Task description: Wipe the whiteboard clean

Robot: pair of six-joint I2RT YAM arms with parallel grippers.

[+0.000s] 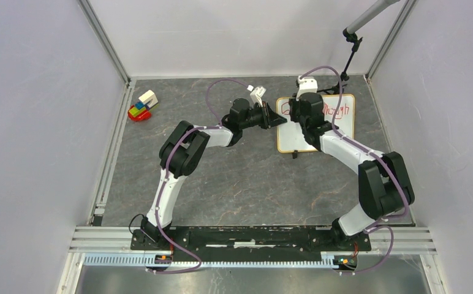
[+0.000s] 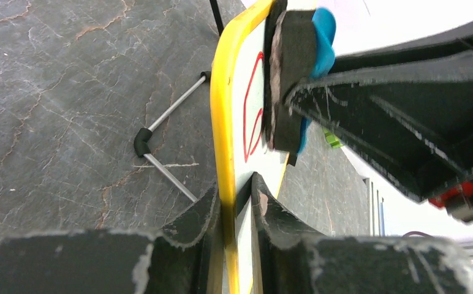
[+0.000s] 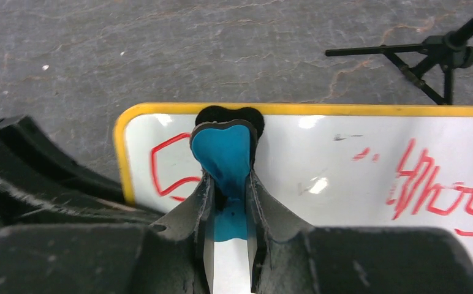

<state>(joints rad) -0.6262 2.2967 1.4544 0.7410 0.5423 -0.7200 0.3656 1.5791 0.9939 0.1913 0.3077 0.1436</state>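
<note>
**Top external view.** The flat, rectangular, yellow-framed whiteboard sits on the dark stone-patterned table and serves as the reference here. The left gripper meets its left edge. The right gripper stands over its far-left corner. Red handwritten marks cover its far-right portion. A heap of coloured plastic toy blocks lies well apart to its left, and a black tripod stand stands just beyond its far edge.

**Left wrist view.** The left gripper has its fingers pressed onto the whiteboard frame, one on each face. This grip probably braces the board against wiping pressure. A bent grey wire leg shows behind the board. The blue foam eraser with a black felt face lies with that felt against the writing surface.

**Right wrist view.** The right gripper pinches the eraser between its fingers. The eraser sits just right of a red loop near the whiteboard left corner. Most of the red handwritten marks remain to its right, so erasing appears barely begun.
</note>
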